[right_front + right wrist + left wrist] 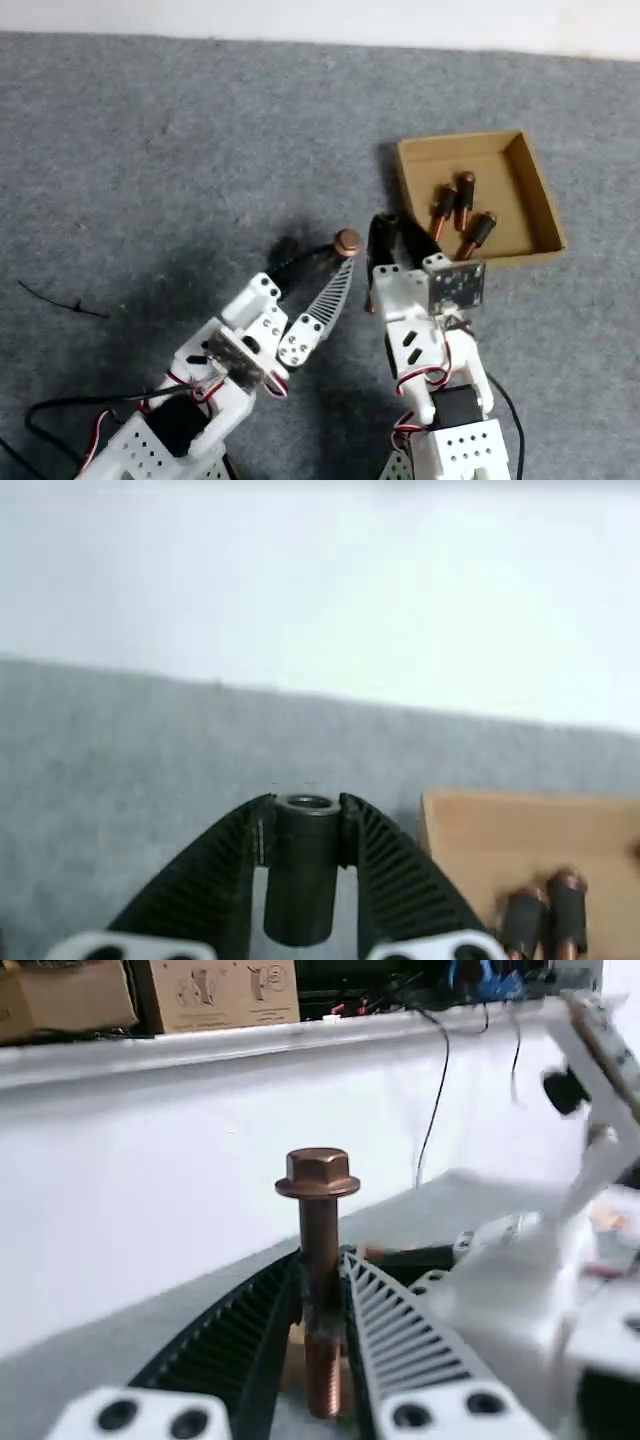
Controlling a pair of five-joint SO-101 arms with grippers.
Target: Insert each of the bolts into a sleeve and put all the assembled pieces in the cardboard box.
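Left end effector (pixel 320 1258): pinching copper hex-head bolt (pixel 318 1175). Right end effector (pixel 305 805): pinching black cylindrical sleeve (pixel 303 875). Brown cardboard box (pixel 545 205), centre-right: three sleeved bolts (pixel 463 200).

My left gripper (pixel 320 1272) holds a copper hex-head bolt (pixel 320 1215) upright by its shank. My right gripper (pixel 305 808) holds a dark sleeve (pixel 302 875) upright, bore up. Three assembled pieces (pixel 462 205) lie inside the open cardboard box (pixel 455 141).
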